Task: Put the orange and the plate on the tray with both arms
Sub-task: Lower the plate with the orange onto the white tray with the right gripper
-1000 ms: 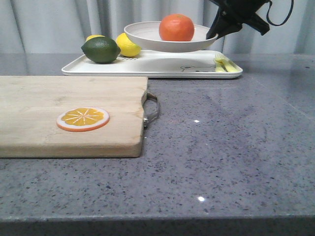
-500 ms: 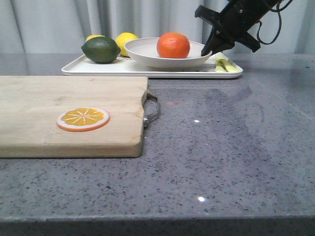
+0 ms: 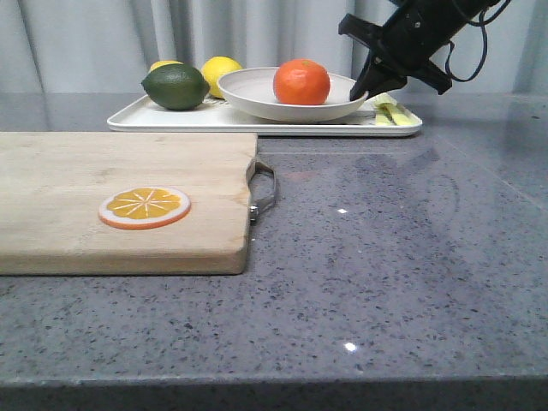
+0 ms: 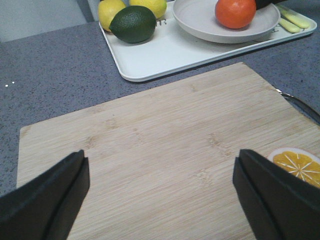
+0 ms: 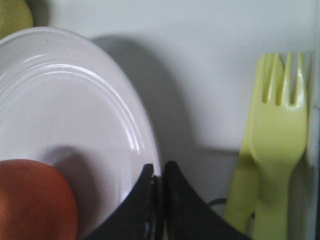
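Now, from your left: the left tool [image 4: 160, 195] hangs over the cutting board [image 3: 120, 197] with its jaws spread wide and nothing between them, probably parked clear of the work. Further along, the tray [image 3: 257, 122] carries the lime [image 3: 175, 86], the lemon [image 3: 220, 75] and the plate [image 3: 287, 96], with the orange [image 3: 301, 81] sitting in the plate. On your right, the right tool [image 3: 364, 88] is pinched tight on the plate's rim, presumably to steady it as it settles. The right wrist view shows that pinch plainly, and a yellow-green fork [image 5: 272, 150] just beside; the front view shows both too.
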